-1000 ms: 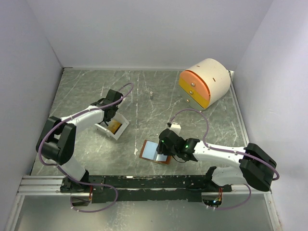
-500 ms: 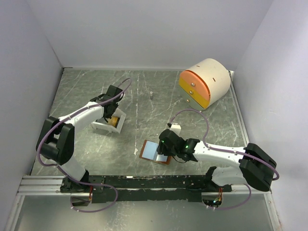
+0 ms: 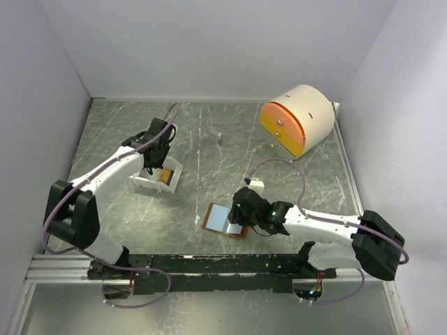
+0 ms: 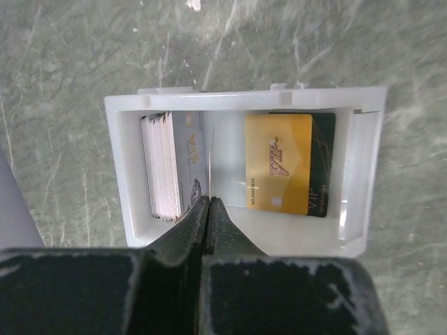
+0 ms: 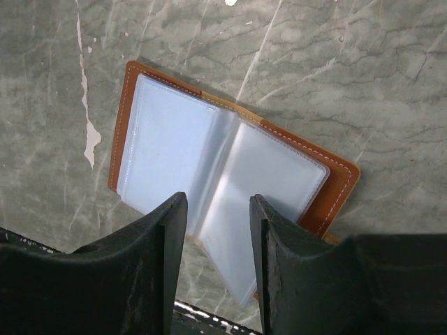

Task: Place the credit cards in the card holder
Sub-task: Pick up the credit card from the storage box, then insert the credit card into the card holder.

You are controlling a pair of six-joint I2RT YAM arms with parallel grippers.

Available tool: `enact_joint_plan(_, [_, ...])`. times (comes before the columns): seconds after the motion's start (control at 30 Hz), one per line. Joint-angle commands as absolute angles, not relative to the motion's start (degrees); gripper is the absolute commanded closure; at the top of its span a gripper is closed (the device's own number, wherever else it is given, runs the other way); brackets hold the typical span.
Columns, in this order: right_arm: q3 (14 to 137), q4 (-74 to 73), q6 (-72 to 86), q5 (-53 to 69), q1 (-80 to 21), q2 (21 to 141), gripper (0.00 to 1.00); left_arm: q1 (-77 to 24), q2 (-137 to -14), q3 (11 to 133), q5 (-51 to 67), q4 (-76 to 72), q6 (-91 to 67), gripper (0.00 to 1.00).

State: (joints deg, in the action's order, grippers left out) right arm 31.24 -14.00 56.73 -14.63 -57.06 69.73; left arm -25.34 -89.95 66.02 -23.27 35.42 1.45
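- Grey-green veined table, top external view: my left gripper hung above the white tray at the rear left, where the credit cards lay. Only a gold patch of them showed from this height.
- Same view: the card holder lay open and flat near the front centre, well apart from the tray, with my right gripper over one half of it. The round drawer unit stood at the rear right.
- Left wrist view: my left jaws were clenched on a pale sliver, the edge-on card, which I judged to be a single card pinched at one end. Beside it, a stack of cards stood on edge against one side wall of the tray. A gold card lay flat over a dark card.
- Handling judgement: the cards looked light, stiff, thin and slick. Grip across the faces near one end, and firmly, because a card may pivot or slip.
- Right wrist view: my right jaws stood apart, grasping nothing, over the pale blue-grey pockets of the holder. The holder looked soft and light, and likely to slide or fold shut unless pinned.
- Not resolved: whether my right fingertips touched the pockets, where the pocket openings lay, and how many cards the stack held. My own fingers cut off the near edge of the holder.
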Motion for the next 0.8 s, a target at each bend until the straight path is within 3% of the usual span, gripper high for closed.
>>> enact_joint_plan(0.0, [29.88,-13.21,56.32,-14.07,-56.63,67.37,0.59,-25.61,-83.96,66.66,-20.40,34.96,-2.68,0.93])
enact_joint_plan(0.37, [30.32,-15.45,55.16,-14.33,-55.00,67.06,0.59,-25.65,-75.09,65.07,-11.31,32.58,-11.92,0.93])
enact_joint_plan(0.6, [28.70,-15.98,54.35,-14.12,-53.33,64.80,0.65,-25.61,-69.05,58.76,7.59,26.35,-25.84,0.93])
enact_joint_plan(0.77, [28.16,-16.61,53.81,-13.77,-52.91,65.67,0.68,-26.81,-67.25,52.13,14.66,21.63,-35.92,0.93])
